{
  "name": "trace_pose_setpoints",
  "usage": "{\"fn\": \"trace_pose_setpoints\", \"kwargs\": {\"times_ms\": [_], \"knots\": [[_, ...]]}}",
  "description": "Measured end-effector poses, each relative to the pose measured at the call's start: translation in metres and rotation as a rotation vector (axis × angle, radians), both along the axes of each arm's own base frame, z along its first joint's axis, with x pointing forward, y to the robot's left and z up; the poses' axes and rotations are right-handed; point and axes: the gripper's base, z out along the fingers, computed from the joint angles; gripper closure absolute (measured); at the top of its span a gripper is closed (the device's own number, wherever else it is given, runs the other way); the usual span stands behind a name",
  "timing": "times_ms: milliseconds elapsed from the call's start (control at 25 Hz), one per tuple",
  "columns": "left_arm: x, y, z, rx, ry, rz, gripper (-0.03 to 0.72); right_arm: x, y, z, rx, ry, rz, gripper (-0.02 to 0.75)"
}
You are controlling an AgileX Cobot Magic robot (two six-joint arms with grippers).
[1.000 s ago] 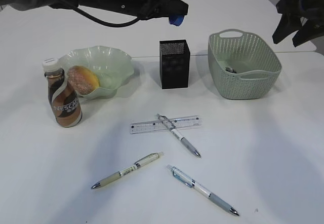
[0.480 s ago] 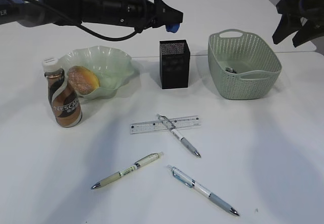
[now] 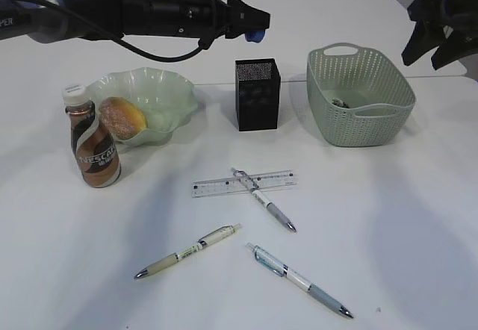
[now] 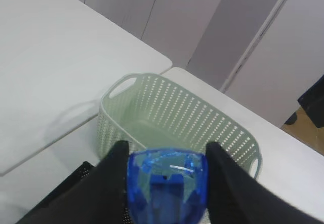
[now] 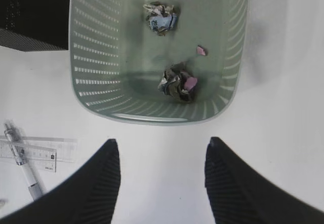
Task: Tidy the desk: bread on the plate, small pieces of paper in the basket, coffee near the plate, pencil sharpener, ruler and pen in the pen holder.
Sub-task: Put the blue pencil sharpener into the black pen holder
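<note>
We've got the left gripper pinching a blue translucent plastic pencil sharpener above and behind the black square mesh pen holder. Release off-centre and it bounces off the rim. Right gripper spread, empty.

The brown coffee bottle with a cream-white cap, standing on the white tabletop, carries the word "NESCAFE" in pale capitals across its brown-and-white swirl label. The clear plastic ruler shows black graduation marks, but its numbers are too small to read. Print on the pens is likewise too small to make out.
</note>
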Motion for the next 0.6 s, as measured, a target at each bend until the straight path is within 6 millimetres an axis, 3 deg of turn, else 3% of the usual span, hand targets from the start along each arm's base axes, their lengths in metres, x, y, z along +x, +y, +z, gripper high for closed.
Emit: {"fn": "trace_pose_setpoints", "kwargs": {"times_ms": [320, 600], "knots": [[0.012, 0.006, -0.028, -0.059, 0.053, 0.043, 0.387, 0.0, 0.0, 0.0, -0.002, -0.002, 0.006, 0.309], [0.016, 0.009, -0.029, -0.08, 0.021, 0.065, 0.387, 0.0, 0.0, 0.0, -0.003, -0.002, 0.007, 0.309]]}}
